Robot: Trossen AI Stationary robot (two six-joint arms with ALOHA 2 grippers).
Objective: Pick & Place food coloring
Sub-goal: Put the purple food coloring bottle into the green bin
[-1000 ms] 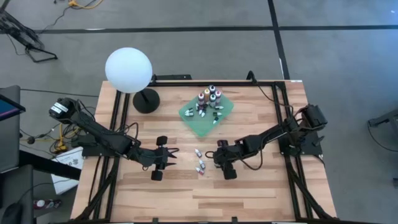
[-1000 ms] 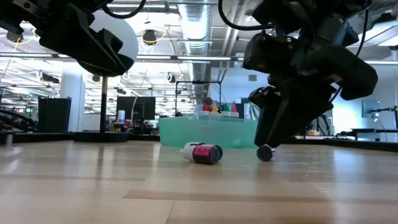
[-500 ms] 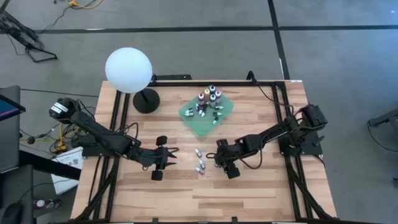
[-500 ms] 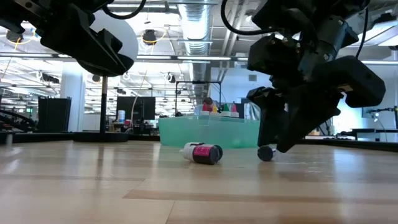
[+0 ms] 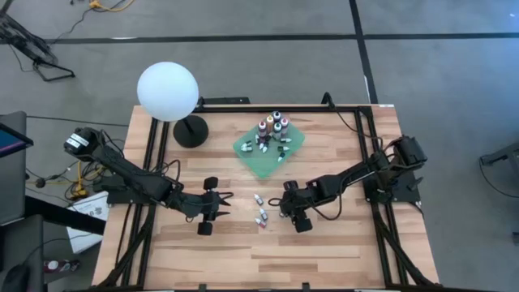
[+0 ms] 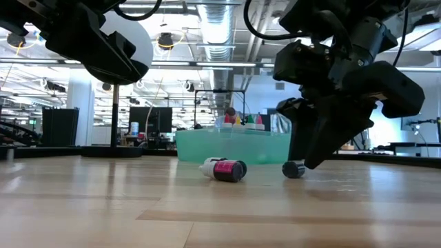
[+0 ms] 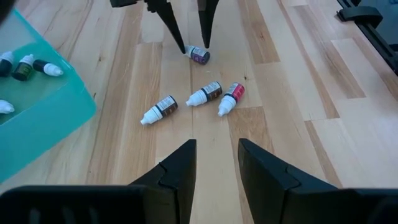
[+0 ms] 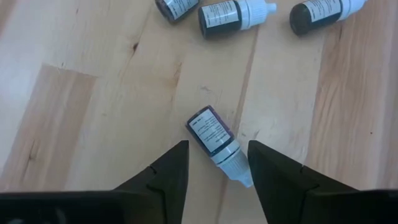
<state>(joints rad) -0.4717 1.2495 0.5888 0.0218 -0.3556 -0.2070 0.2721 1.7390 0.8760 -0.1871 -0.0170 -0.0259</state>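
Observation:
Three small dropper bottles [image 5: 261, 209] lie on their sides on the wood between my grippers. A fourth, dark bottle with a white cap [image 8: 214, 134] also lies on its side, between the open fingers of my right gripper [image 8: 217, 144], which points down and stands low over it [image 6: 294, 169]. My left gripper [image 7: 217, 143] is open and hovers to the left of the loose bottles [image 7: 206, 94], touching nothing. More bottles sit on the teal square tray [image 5: 251, 158] farther back. My right gripper straddles the dark bottle from above. The bottle's white cap [image 8: 241, 173] lies right beside one finger [image 8: 273, 174]. Whether that finger touches the cap, I cannot tell. The bottle rests flat on the table.
A white globe lamp on a black base [image 5: 168, 92] stands at the far left of the table. A black frame rail [image 5: 366, 154] runs along the table's sides. Bare wood lies toward the near edge [image 5: 259, 259].
My right gripper has tipped slightly while staying low over the dark bottle, and its fingers have stayed open. The bottles lie where they were.

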